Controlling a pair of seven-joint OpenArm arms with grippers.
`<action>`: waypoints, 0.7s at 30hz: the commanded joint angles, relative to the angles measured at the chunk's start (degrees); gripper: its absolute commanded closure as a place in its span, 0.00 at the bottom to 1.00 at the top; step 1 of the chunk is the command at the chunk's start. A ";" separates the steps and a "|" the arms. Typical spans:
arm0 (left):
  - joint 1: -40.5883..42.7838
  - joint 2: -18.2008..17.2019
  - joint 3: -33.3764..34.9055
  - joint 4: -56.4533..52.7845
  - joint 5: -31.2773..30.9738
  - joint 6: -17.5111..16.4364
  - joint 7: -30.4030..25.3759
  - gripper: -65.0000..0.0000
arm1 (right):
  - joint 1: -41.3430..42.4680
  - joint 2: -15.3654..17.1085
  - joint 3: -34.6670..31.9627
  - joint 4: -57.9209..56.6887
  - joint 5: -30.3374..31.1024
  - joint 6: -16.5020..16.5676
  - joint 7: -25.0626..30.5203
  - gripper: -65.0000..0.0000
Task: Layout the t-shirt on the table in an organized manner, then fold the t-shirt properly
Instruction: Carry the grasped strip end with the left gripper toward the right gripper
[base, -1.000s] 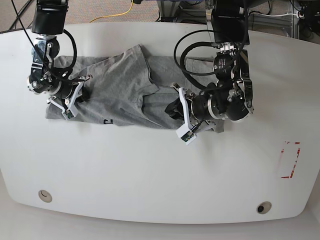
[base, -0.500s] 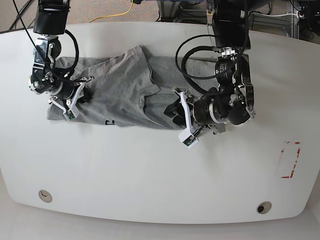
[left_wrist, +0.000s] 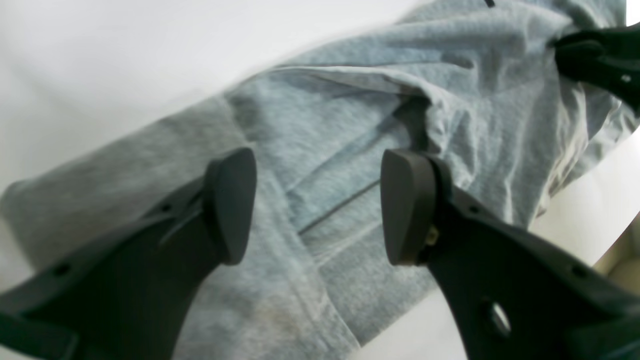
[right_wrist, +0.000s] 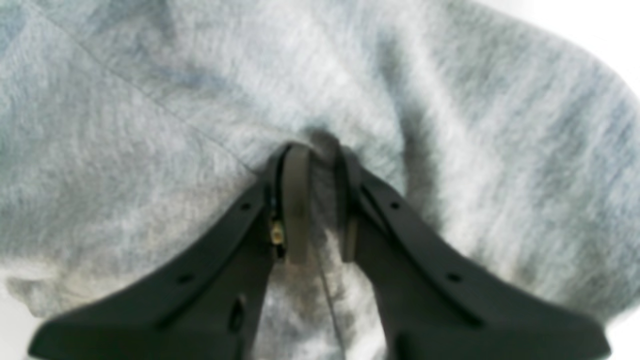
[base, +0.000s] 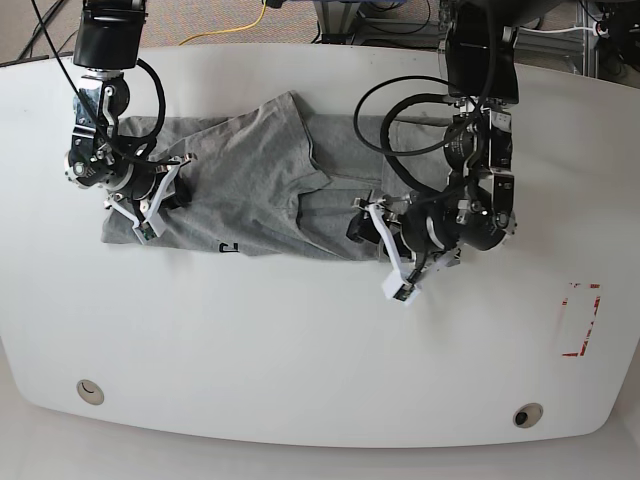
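The t-shirt (base: 250, 190) lies rumpled across the far half of the table (base: 300, 350), well apart from the red marking (base: 581, 320) near the table's right edge. The right gripper (right_wrist: 320, 210) is clamped on a pinched ridge of the shirt's cloth at the end farthest from the marking. The left gripper (left_wrist: 317, 205) hovers with its jaws spread wide over the shirt's nearer end, holding nothing; a seam runs between its fingers (left_wrist: 407, 205).

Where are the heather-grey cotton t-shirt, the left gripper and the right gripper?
heather-grey cotton t-shirt (base: 255, 180), base view, flat middle cloth.
left gripper (left_wrist: 317, 205), left wrist view, between open fingertips.
right gripper (right_wrist: 320, 202), right wrist view, between fingertips pinching cloth.
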 joint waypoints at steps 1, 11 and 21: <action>-1.37 0.44 2.53 0.74 3.84 2.04 -0.88 0.42 | -0.54 0.06 -0.43 -0.32 -1.95 0.47 -4.17 0.85; -0.05 2.38 16.06 0.74 23.36 12.94 -3.60 0.42 | -0.54 0.06 -0.43 -0.32 -1.95 0.47 -4.17 0.85; 1.62 2.29 24.42 -3.83 38.22 18.92 -3.69 0.42 | -0.54 0.06 -0.34 -0.32 -1.95 0.47 -4.17 0.85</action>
